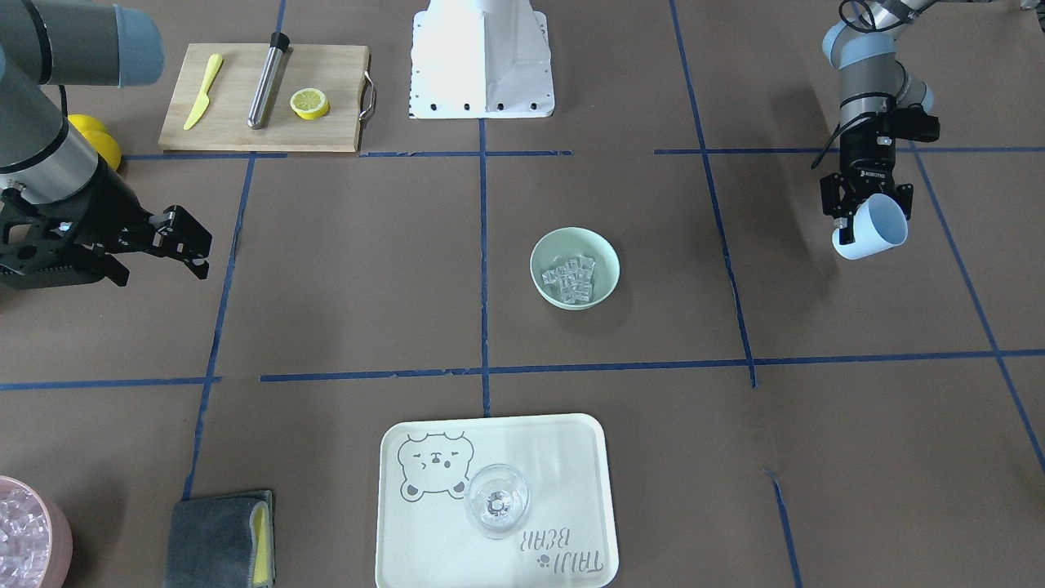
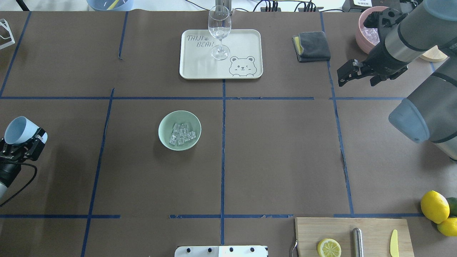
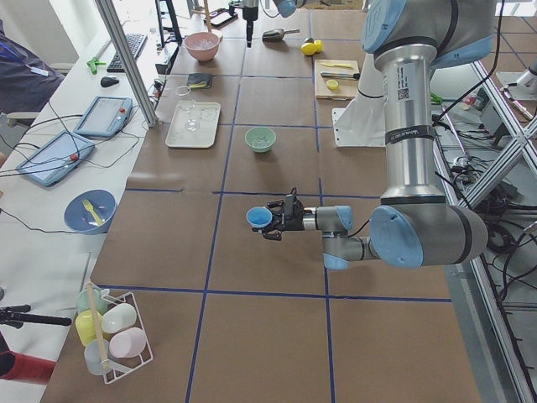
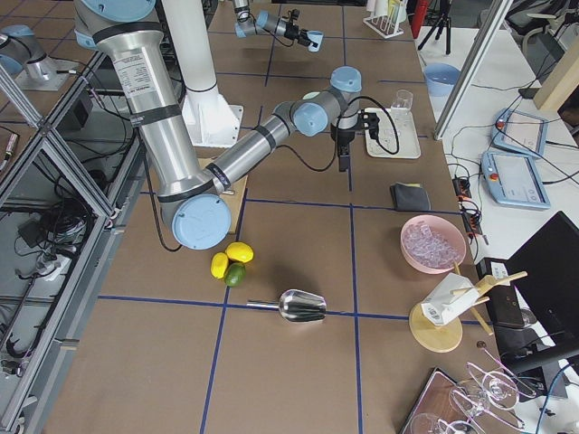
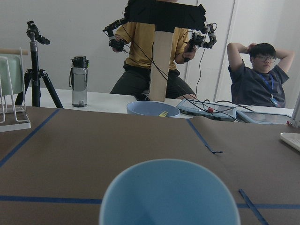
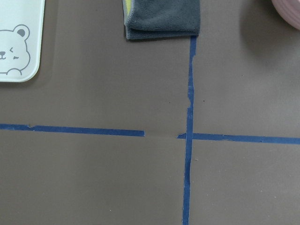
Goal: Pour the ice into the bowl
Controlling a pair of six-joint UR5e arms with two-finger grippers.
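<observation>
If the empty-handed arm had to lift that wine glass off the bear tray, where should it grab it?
Probably the thin stem, coming in level from the side of the grey cloth, where the open right gripper is. The wine glass stands upright on the tray; its rounded top is wide and slick, while the stem fits between two fingers.

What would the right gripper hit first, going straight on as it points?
Probably the brown paper-covered table near the blue tape crossing; the right gripper points down there, and nothing shows in between.
</observation>
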